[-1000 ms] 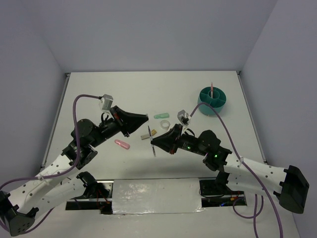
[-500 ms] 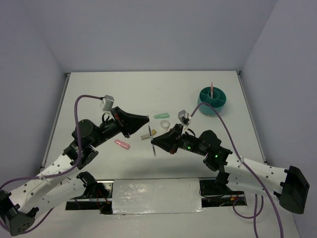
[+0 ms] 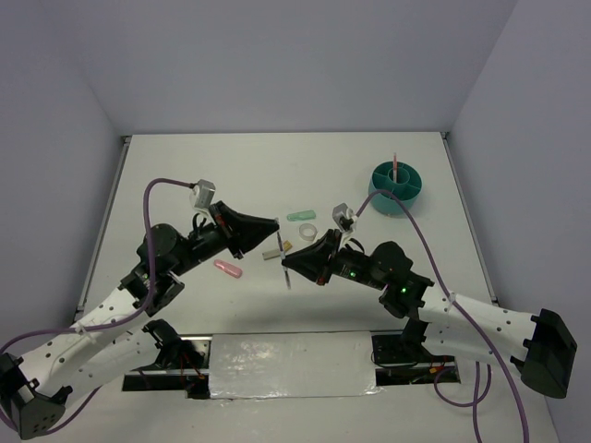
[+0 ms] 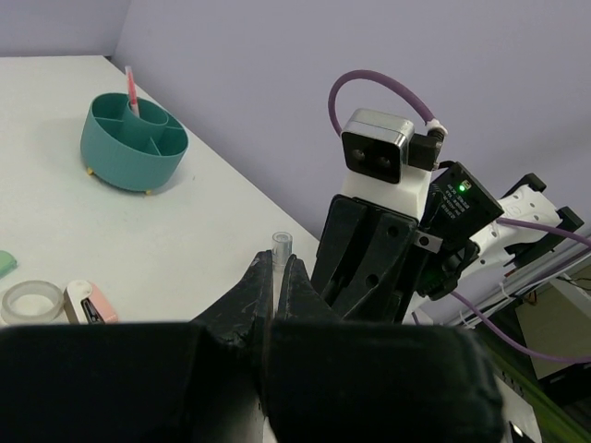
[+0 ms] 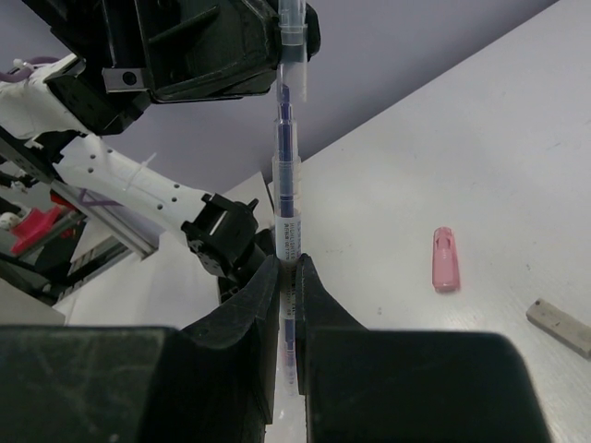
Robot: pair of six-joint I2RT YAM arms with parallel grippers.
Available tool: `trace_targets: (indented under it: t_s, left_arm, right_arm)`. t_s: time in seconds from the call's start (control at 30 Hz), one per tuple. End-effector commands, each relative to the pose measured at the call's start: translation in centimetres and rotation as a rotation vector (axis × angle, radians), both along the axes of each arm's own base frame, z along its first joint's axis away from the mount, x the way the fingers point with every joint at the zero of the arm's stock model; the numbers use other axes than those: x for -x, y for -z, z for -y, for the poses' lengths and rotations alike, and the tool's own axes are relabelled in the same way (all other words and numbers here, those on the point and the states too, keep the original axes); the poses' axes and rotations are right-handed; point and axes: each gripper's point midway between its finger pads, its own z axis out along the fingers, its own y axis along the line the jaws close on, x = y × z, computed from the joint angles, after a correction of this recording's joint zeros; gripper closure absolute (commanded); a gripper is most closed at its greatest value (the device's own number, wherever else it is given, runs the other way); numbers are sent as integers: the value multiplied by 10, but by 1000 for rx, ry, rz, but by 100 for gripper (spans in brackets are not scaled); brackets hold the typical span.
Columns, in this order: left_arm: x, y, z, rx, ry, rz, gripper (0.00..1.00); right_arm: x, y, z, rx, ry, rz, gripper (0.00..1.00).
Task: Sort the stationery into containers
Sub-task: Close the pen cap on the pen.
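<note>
The slim blue pen point(image 3: 283, 263) is held above the table between both grippers. My right gripper point(image 3: 289, 265) is shut on its lower part, seen in the right wrist view point(image 5: 286, 269) with the pen point(image 5: 288, 185) rising from the jaws. My left gripper point(image 3: 275, 233) is shut on its upper end; the clear pen tip point(image 4: 282, 245) sticks out between the fingers point(image 4: 262, 277). The teal organiser cup point(image 3: 397, 189) stands far right with the thin pink pen point(image 3: 394, 168) upright in it. On the table lie the pink capsule point(image 3: 227, 269), mint capsule point(image 3: 298, 216), white tape ring point(image 3: 308, 231) and grey-tan block point(image 3: 286, 245).
Purple cables loop over both arms. The table's raised rim runs along the left and right sides, with walls close behind. In the left wrist view the cup point(image 4: 134, 143) is far left and the right arm's camera point(image 4: 374, 157) is straight ahead.
My left arm has edged slightly right and down toward the right gripper. The right arm and the pen have stayed about where they were.
</note>
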Motion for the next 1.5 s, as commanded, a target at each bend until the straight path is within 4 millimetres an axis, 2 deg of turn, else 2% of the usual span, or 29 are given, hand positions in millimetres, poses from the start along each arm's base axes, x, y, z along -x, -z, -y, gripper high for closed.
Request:
trace_targets:
  t_s: [0.0, 0.37, 0.57, 0.77, 0.93, 1.03, 1.07, 1.17, 1.23, 1.47]
  left_arm:
    - [6, -15, -2, 41, 18, 53, 100]
    - [9, -7, 2, 43, 49, 42, 100]
    - [8, -1, 3, 46, 53, 20, 100]
    - [9, 4, 4, 49, 59, 6, 100]
    - [13, 0, 6, 33, 84, 19, 100]
    - [15, -2, 4, 9, 85, 34, 82]
    - [15, -3, 3, 8, 81, 40, 71]
    - [16, -7, -1, -3, 65, 57, 54]
    - [16, -10, -2, -11, 55, 64, 50]
    - [19, -20, -3, -2, 63, 92, 53]
  right_arm:
    - [1, -34, 2, -69, 10, 60, 100]
    - [-5, -53, 3, -95, 45, 96, 100]
    - [-15, -78, 10, -147, 112, 154, 100]
    - [-17, -116, 14, -214, 135, 246, 100]
    - [-7, -125, 6, -191, 71, 314, 100]
    - [-5, -118, 5, -169, 55, 325, 100]
    - [-5, -117, 5, -165, 54, 324, 100]
    - [-3, -112, 4, -150, 39, 319, 100]
    - [-2, -110, 5, -145, 39, 314, 100]
    - [0, -109, 4, -130, 25, 309, 100]
